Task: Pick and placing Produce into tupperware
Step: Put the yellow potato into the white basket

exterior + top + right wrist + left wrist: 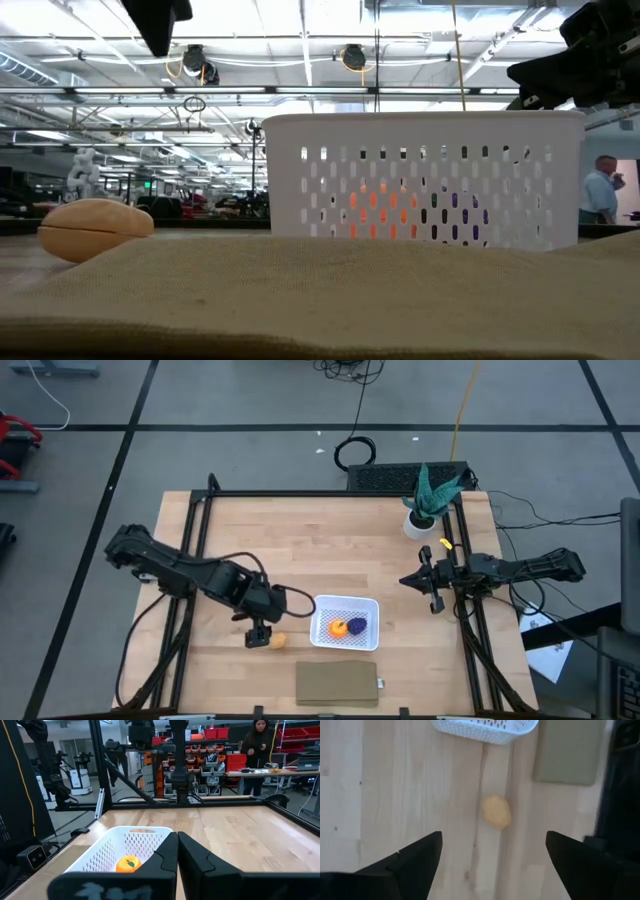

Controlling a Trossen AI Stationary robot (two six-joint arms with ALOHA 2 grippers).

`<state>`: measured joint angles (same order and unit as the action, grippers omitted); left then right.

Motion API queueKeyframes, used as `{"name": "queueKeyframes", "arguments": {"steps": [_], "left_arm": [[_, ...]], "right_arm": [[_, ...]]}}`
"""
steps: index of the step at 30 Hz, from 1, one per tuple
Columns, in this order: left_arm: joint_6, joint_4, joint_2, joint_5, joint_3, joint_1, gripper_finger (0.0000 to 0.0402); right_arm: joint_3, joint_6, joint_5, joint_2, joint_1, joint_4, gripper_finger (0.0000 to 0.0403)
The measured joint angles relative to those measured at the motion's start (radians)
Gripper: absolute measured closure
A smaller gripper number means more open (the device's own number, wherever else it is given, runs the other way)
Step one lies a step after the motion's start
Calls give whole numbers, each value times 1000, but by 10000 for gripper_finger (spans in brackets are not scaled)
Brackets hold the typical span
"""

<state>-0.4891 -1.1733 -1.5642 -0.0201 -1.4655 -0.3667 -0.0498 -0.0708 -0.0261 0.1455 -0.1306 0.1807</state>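
Two dark fingers of the left gripper (490, 857) spread wide, holding nothing | small tan-brown oval produce (496, 811) sits on the wood just ahead, between them | go straight down, then squeeze softly | white mesh tupperware (322, 606) waits beyond | right gripper (432, 582) rests closed, far off.

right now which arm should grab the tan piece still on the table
Left. The left gripper hangs open right beside the tan piece, which lies on the wood outside the tupperware. The right gripper is shut and sits on the tupperware's far side.
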Motion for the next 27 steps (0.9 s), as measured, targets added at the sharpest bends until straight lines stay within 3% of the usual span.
{"name": "queueKeyframes", "arguments": {"steps": [12, 27], "left_arm": [[8, 133, -95, 55, 152, -28, 41], [-70, 391, -95, -6, 339, -41, 41]], "right_arm": [[0, -4, 0, 0, 0, -6, 403], [0, -4, 0, 0, 0, -6, 403]]}}
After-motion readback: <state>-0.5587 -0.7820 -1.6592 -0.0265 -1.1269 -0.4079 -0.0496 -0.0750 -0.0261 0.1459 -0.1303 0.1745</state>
